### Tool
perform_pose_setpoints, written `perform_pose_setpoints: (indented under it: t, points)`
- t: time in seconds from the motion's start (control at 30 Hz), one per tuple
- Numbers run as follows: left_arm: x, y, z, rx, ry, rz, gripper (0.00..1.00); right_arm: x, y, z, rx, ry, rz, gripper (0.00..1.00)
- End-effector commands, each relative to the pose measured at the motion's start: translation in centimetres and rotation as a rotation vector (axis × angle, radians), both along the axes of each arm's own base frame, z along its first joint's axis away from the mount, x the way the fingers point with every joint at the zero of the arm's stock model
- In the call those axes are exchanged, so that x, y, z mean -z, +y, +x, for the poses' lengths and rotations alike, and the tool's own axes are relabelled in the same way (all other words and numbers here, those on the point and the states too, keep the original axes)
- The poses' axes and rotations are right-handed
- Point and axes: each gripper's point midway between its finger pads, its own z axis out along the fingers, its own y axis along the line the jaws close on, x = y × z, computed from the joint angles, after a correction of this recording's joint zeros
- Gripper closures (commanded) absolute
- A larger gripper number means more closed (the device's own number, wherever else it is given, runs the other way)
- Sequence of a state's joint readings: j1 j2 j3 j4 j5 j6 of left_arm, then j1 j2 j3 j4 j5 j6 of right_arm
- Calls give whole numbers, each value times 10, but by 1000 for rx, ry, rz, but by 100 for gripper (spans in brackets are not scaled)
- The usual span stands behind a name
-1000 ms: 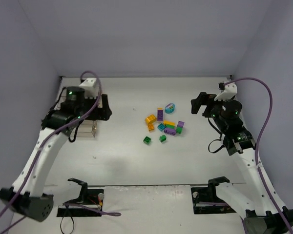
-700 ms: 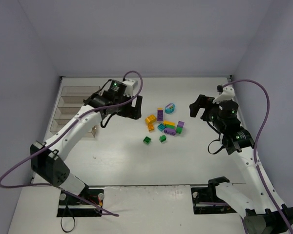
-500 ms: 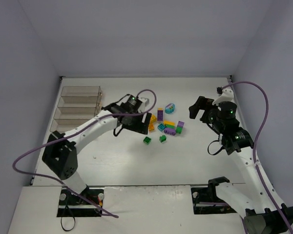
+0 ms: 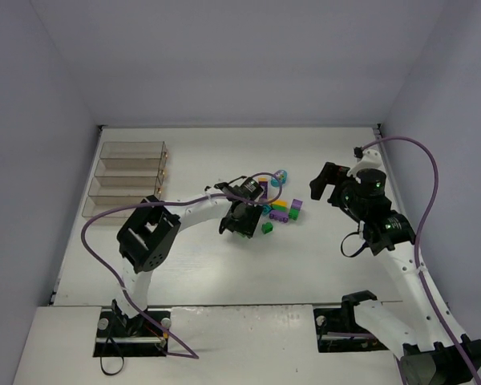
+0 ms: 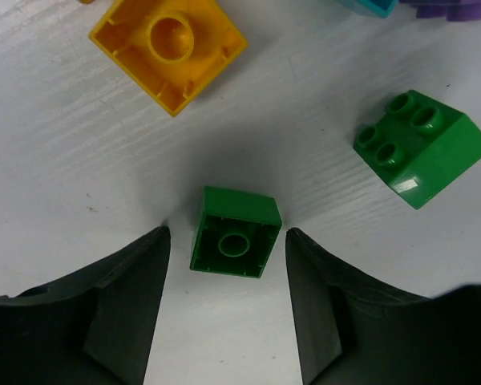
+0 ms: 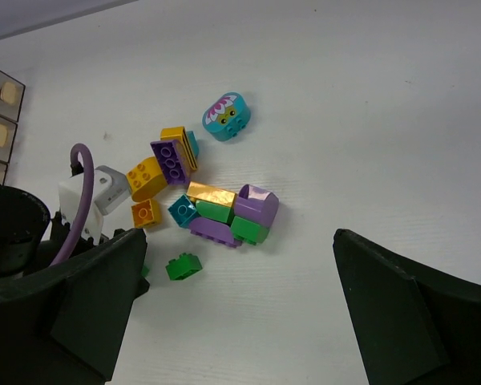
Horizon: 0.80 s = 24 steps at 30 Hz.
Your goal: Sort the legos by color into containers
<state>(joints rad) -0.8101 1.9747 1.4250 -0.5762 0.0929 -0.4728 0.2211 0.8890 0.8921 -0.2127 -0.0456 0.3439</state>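
White table (image 4: 224, 265), legos (image 4: 276, 204) clustered centre. Pick step: our left gripper (image 5: 227, 237) straddles upturned green brick (image 5: 236, 220), not clamped yet; right gripper (image 6: 239, 241) gapes idle. Next we pinch, lift, carry to containers (image 4: 128, 176).

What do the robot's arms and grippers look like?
The left arm and right arm have white links and black joints. A purple cable loops along each. The left gripper and right gripper are black, with broad blunt fingers.
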Motion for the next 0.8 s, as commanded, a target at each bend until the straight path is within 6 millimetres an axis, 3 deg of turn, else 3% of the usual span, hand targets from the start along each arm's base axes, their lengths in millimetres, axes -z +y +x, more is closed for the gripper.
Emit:
perform_pose_setpoints:
  t: [0.0,0.17,0.3,0.33,0.37,0.43,0.5,0.6,0.63,0.67,0.73,0.77]
  points:
    - [-20,-7,29,-47,-117,-22,47,-16,-3,2,11,-57,9,1]
    - [-20,-7,39,-43,-169,-15,48,-15,-4,-1,7,-56,-5,1]
    - [-22,-11,40,-16,-171,-21,72,-14,-5,-2,3,-53,-10,1]
    - [-23,-10,39,-13,-166,-20,84,-14,-5,-2,4,-53,-11,1]
    - [-25,-9,38,-10,-167,-16,90,-14,-5,-2,3,-53,-14,1]
    - [-36,-2,39,-19,-182,-15,100,-14,-5,-3,4,-55,-14,1]
    - [-51,9,46,-42,-205,-16,100,-15,-6,-4,6,-56,-14,0]
    - [-97,43,74,-114,-293,-24,100,-12,-6,-5,6,-50,-14,0]
    - [-125,55,89,-150,-362,-38,100,-11,-7,-5,9,-49,-16,0]
    - [-139,80,109,-195,-402,-27,100,-10,-7,-6,10,-49,-15,0]
    - [-169,109,136,-266,-494,-30,100,-10,-7,-7,12,-49,-9,0]
    - [-185,140,158,-325,-544,-19,100,-9,-7,-7,11,-46,-9,0]
